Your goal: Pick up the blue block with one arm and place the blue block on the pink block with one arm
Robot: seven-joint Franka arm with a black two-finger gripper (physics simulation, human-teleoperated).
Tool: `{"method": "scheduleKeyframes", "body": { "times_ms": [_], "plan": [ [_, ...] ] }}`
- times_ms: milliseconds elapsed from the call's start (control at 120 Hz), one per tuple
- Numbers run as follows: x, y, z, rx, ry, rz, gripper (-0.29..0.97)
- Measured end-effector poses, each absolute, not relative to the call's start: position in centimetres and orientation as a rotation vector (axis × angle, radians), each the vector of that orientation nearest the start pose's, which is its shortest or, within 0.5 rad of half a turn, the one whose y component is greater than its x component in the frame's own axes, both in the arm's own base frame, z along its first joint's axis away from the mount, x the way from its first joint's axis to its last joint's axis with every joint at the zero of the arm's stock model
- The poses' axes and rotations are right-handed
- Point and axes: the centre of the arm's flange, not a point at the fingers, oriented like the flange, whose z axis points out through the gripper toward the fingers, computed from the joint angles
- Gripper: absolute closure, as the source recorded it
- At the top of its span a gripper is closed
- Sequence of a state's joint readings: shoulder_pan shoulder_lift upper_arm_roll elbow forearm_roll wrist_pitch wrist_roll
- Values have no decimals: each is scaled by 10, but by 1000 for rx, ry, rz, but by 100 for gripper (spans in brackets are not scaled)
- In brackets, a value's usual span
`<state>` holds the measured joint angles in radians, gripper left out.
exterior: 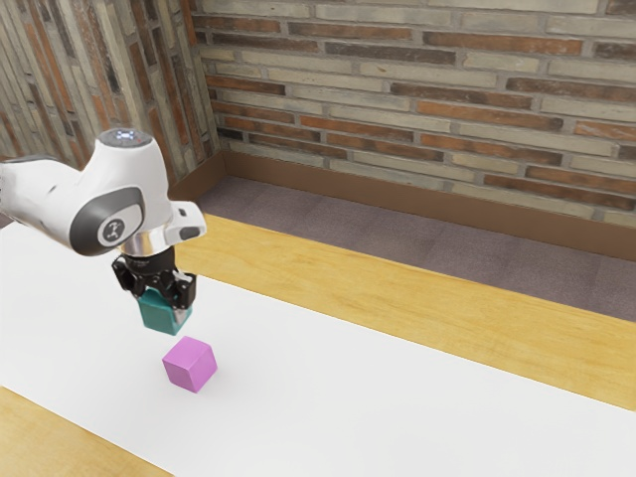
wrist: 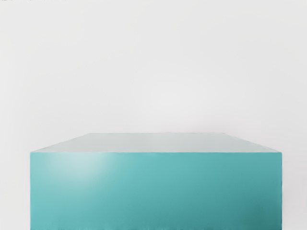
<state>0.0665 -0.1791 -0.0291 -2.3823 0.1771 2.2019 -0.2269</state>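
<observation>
Exterior view: the white arm [exterior: 89,204] comes in from the exterior view's left. Its last link bends at a rounded joint so that the hand points straight down, just up and to the exterior view's left of the pink block [exterior: 190,364]. The black gripper [exterior: 162,298] hangs vertically under the wrist flange. Its two fingers are clamped against opposite sides of the blue block [exterior: 159,316], which renders as a teal shade. The fingers cover the block's upper part, and its lower half sticks out below the fingertips.

The blue block is held level. Its bottom edge sits a little higher in the picture than the pink block's top face, and the two blocks are near each other but not touching. It looks lifted off the white surface [exterior: 348,397], though how high it is cannot be told. The pink block rests flat on that surface, with one corner turned toward the camera. Beyond the pink block, a strip of wooden tabletop [exterior: 447,308] borders the surface, and a brick wall [exterior: 417,89] stands farther back.

In the wrist view, the blue block [wrist: 153,191] sits large right under the hand, one broad side and a pale top face showing. The plain white surface [wrist: 153,62] lies beyond it.
</observation>
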Motion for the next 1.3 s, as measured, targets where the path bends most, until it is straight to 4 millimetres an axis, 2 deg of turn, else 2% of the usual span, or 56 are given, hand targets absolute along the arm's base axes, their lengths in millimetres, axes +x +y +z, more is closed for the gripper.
{"method": "scheduleKeyframes", "body": {
  "times_ms": [142,267,358,483,725,858,1083,1300],
  "plan": [
    [480,28,371,-2998,-202,-19,31],
    [485,28,363,-3008,-172,-46,31],
    [484,30,365,-3012,-167,-76,31],
    [478,23,368,-3014,-144,-109,31],
    [464,17,362,-3017,-153,-112,31],
    [461,9,358,-3023,-159,-113,31],
    [461,8,354,-3033,-208,-110,31],
    [463,9,341,-3046,-258,-91,31]
  ]
}}
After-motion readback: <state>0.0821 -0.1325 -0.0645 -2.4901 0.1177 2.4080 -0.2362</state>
